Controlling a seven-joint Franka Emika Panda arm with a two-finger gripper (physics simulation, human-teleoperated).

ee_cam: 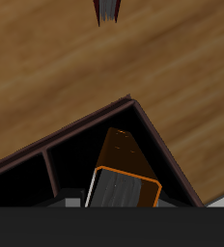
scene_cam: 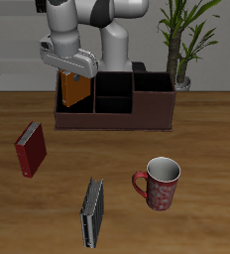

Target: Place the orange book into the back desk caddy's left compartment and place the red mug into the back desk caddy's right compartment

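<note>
Exterior view first, from one side across to the other: a dark red book (scene_cam: 30,149) stands upright on the wood-grain table (scene_cam: 201,129), well clear of everything. Farther back, the gripper (scene_cam: 73,67) hangs over the end of the back desk caddy (scene_cam: 114,111), with the orange book (scene_cam: 74,89) upright beneath it and its lower part already down inside the left compartment (scene_cam: 75,105). The fingers are closed on the book's upper edge, as far as I can make out; the wrist view shows the book just below the camera, which fits a grip on it, though the fingertips themselves don't show there.

So I'd judge the first step is nearly done: the book is being lowered in. Next it wants easing down until it bottoms out, then the claw opened and lifted straight up so it doesn't drag the book out.

Moving on, a grey-black book (scene_cam: 92,212) lies near the table's front edge, slim and dull. The caddy is a long, low box of dark brown wood, with thin partitions and square corners. The book looks stiff and smooth, a bright hard cover with pale page edges.

Last, the red mug (scene_cam: 161,184) stands upright in the open, well apart from the caddy, glazed dark red with pale speckles, a curved handle and a greyish inside. It's untouched; the right compartment (scene_cam: 154,103) awaits it. A potted plant (scene_cam: 182,40) stands behind.
</note>
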